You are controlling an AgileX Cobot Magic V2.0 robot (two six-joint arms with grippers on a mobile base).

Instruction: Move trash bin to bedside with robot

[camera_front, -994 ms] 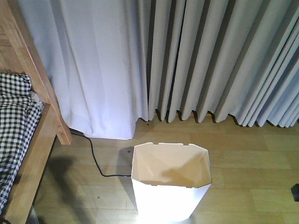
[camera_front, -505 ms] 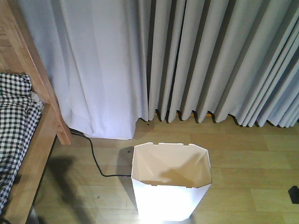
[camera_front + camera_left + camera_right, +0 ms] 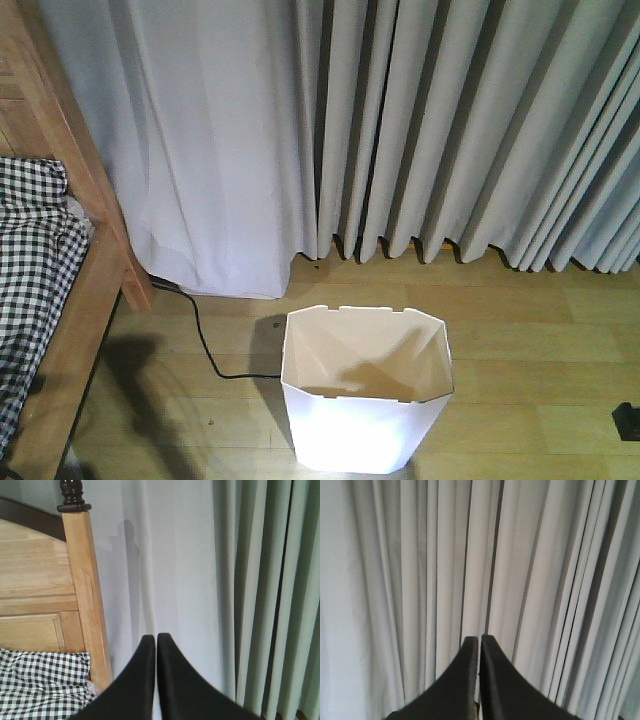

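Before the curtains (image 3: 450, 130), both jaws clenched — seemingly empty, level, trash bin (image 3: 365, 400) apart.

Trash bin (image 3: 355, 420) was white; my bedside (image 3: 62, 330) light-brown wood, its bedding (image 3: 30, 250) black-and-white checked; curtains (image 3: 450, 120) pale grey.

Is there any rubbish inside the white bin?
No, the bin looks empty in the front view; only its bare folded walls and floor show.

trash bin (image 3: 365, 395) bottom centre on floor (image 3: 530, 340); bed (image 3: 60, 260) at left edge; curtains (image 3: 400, 130) behind; cable (image 3: 205, 345) between bed and bin.
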